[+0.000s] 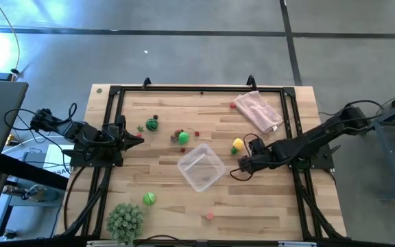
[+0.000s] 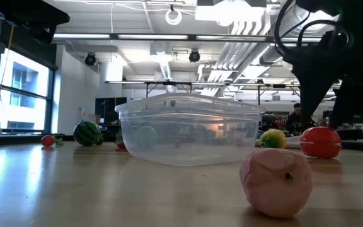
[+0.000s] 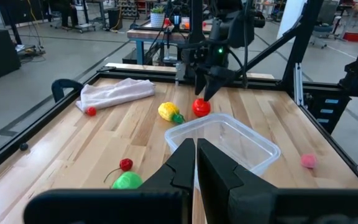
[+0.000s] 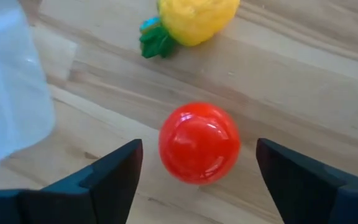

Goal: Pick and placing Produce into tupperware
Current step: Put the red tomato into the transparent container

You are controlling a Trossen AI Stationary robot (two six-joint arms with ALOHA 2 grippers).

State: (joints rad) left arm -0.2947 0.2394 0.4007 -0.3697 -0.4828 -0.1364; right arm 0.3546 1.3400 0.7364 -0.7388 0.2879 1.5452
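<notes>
Wooden surface [image 1: 163, 199] from above: clear squarish plastic tupperware [image 1: 201, 167] sits mid-table, right gripper [image 1: 241, 165] just beside it. Right wrist: fingers [image 4: 114, 171] spread wide around a shiny red round tomato [image 4: 199, 142]. Left wrist: left gripper [image 3: 196, 163] fingers pressed together.

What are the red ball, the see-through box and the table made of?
The red ball looks like smooth, shiny plastic: a bright highlight gleams on its top. The see-through box seems to be thin clear plastic, slightly cloudy, since things behind it show through. The table looks like wood, with pale planks, visible grain and a light sheen. These are guesses from looks alone.
</notes>
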